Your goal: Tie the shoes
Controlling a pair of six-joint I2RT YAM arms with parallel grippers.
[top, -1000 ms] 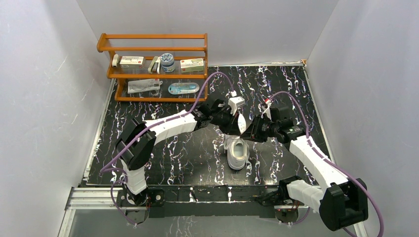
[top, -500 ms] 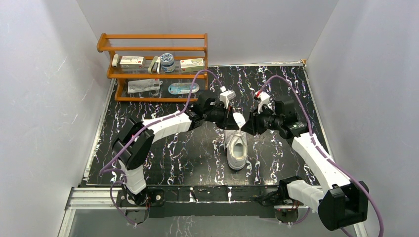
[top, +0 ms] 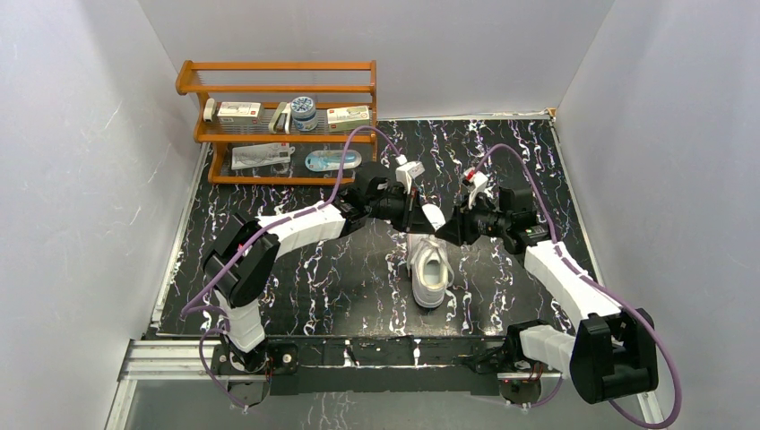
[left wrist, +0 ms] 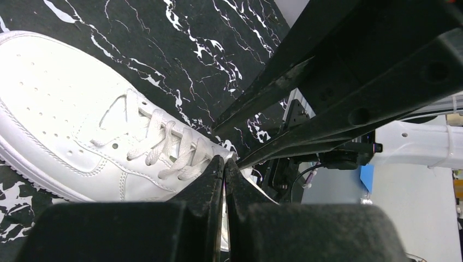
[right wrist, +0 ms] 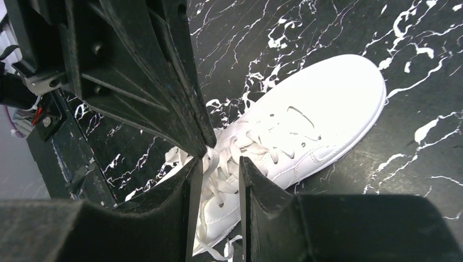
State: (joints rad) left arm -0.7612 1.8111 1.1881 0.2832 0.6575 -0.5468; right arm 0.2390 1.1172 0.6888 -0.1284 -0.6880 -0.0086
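Apparently left end effector (left wrist: 224, 161) pinches sneaker (left wrist: 65, 109) lace (left wrist: 164, 146)

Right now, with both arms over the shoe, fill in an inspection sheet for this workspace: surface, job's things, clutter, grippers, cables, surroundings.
Surface: black table top with white veining.
Job's things: white sneaker standing on its sole; laces loose, no bow seen.
Clutter: wooden shelf at the far left, holding boxes, a jar and packets.
Grippers: left gripper shut, tip at the laces, hold on a lace unclear; right gripper open, a lace between its fingers.
Cables: purple cables looping along both arms.
Surroundings: white walls on three sides; metal rail at the near edge.
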